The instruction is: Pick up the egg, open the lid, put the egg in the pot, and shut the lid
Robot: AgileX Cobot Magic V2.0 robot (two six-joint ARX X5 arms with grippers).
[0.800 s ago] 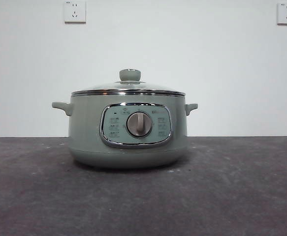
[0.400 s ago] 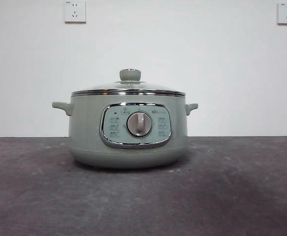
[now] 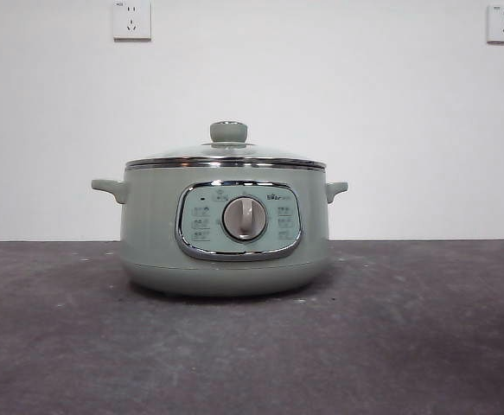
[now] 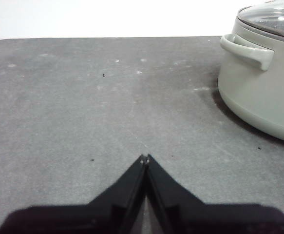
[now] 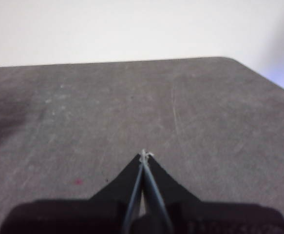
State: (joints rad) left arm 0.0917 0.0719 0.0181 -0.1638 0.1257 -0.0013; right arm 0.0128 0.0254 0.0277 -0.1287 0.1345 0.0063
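The sage-green pot [image 3: 148,233] stands in the middle of the dark table, its silver dial facing the front view. The glass lid [image 3: 226,157] with its green knob sits closed on the pot. The egg is out of view. My left gripper [image 4: 145,158] is shut and empty over bare table, with the pot [image 4: 258,92] and one side handle off to one side of it, well apart. My right gripper [image 5: 144,155] is also shut and empty over bare table, with no pot in its view. Neither arm shows in the front view.
The dark grey table [image 3: 407,346] stretches around the pot. A white wall with two sockets [image 3: 131,19] stands behind. The table's far edge and a rounded corner [image 5: 229,58] show in the right wrist view.
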